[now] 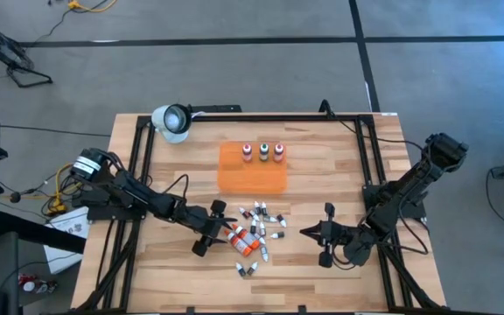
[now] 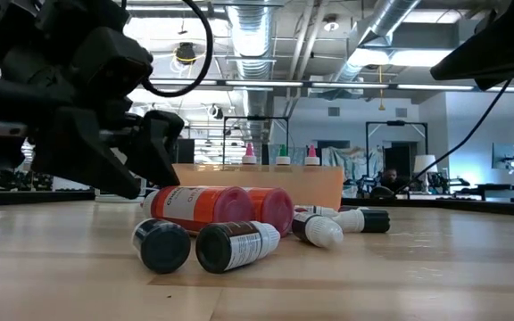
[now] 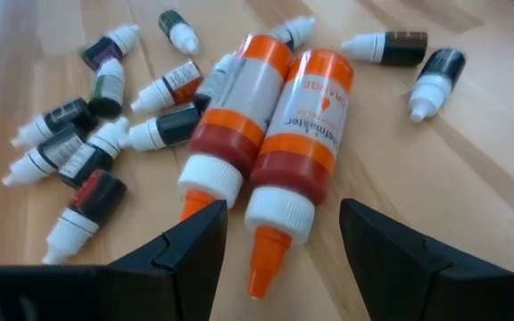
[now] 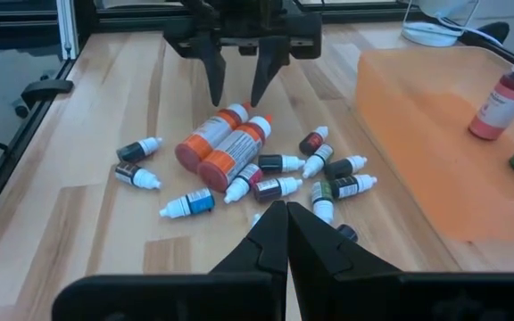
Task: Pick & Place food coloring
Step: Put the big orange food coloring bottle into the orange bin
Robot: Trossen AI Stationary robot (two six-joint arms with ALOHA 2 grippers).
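The left gripper (image 1: 218,229), fingers apart, faced two orange bottles (image 3: 275,134) lying lengthwise, nozzles toward it; right gripper (image 1: 311,233) waited closed.

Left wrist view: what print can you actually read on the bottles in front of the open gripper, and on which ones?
"ORANGE": top of the label on the nearer orange bottle, lying just ahead of the open left gripper.
Brand word below it on the same label: partly legible, too blurred to quote.
Second orange bottle beside it: label print unreadable.
Small vials: labels too small to read.
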